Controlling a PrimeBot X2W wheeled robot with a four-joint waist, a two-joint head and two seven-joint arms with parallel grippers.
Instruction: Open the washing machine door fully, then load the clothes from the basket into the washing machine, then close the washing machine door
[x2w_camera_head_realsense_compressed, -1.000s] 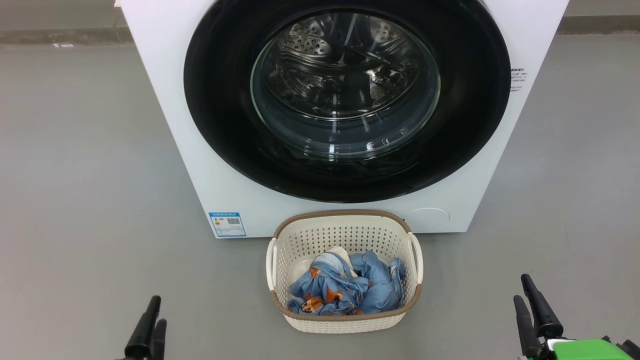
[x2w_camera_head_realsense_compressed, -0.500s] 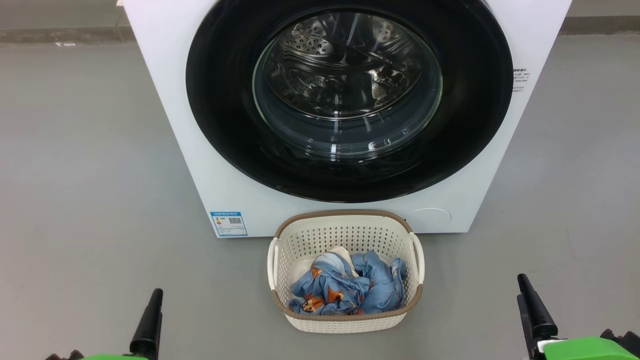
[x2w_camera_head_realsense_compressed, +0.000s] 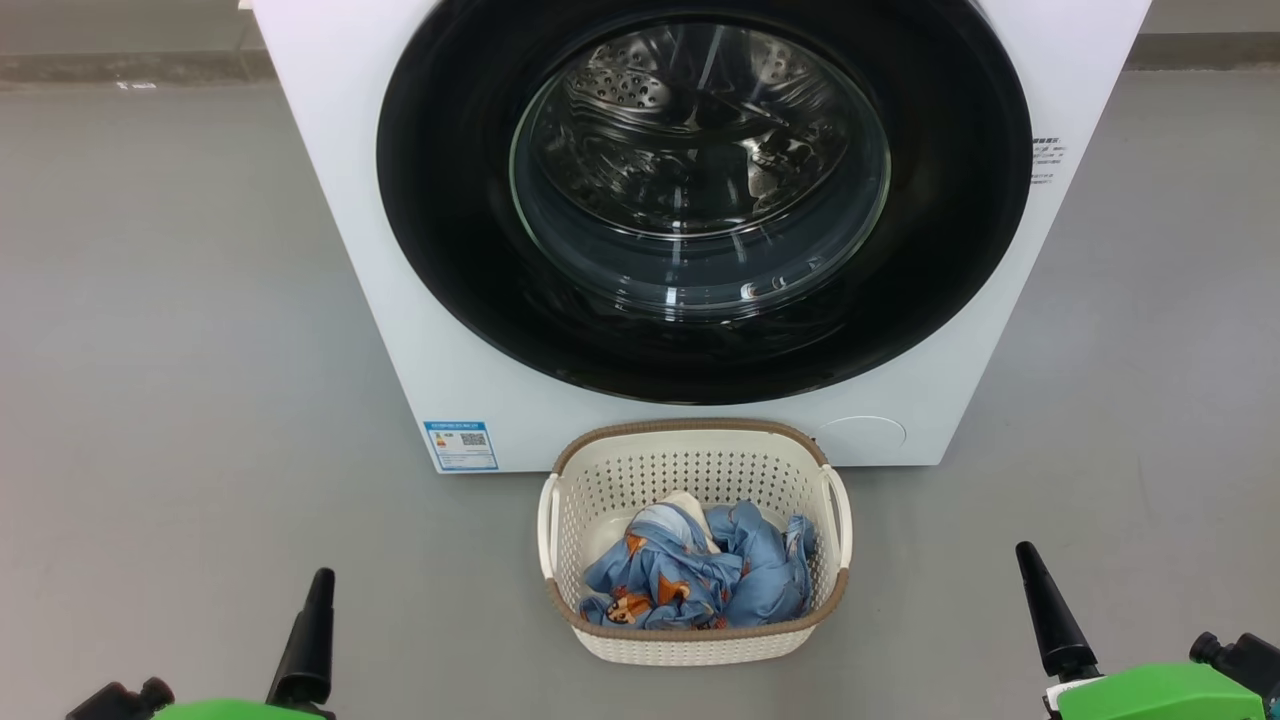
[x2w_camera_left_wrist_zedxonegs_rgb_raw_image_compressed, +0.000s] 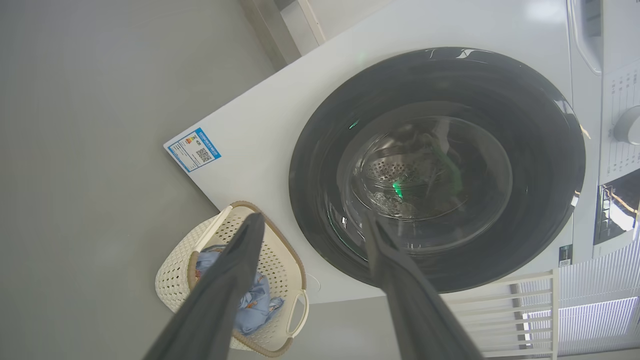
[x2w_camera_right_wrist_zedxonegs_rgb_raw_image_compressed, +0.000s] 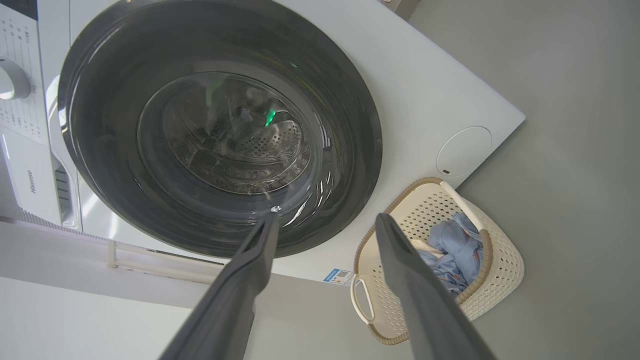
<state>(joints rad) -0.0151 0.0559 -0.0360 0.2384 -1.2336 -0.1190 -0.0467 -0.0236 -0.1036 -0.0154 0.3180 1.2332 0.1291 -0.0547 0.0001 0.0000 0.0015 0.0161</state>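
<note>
The white washing machine stands straight ahead, and its door, a black rim around a glass bowl, lies shut against its front. On the floor before it sits the cream basket holding the blue printed clothes. In the head view one left finger rises at the lower left and one right finger at the lower right, both well clear of the basket. My left gripper is open and empty, aimed at the door's lower rim. My right gripper is open and empty too.
Grey floor spreads wide on both sides of the machine and basket. The control panel with a round knob lies above the door. A white slatted rack stands beside the machine.
Both arms have lifted slightly and turned at the wrist, so green wrist housings now show at the bottom corners. The picture has shifted a little. Basket, clothes and door are unchanged.
</note>
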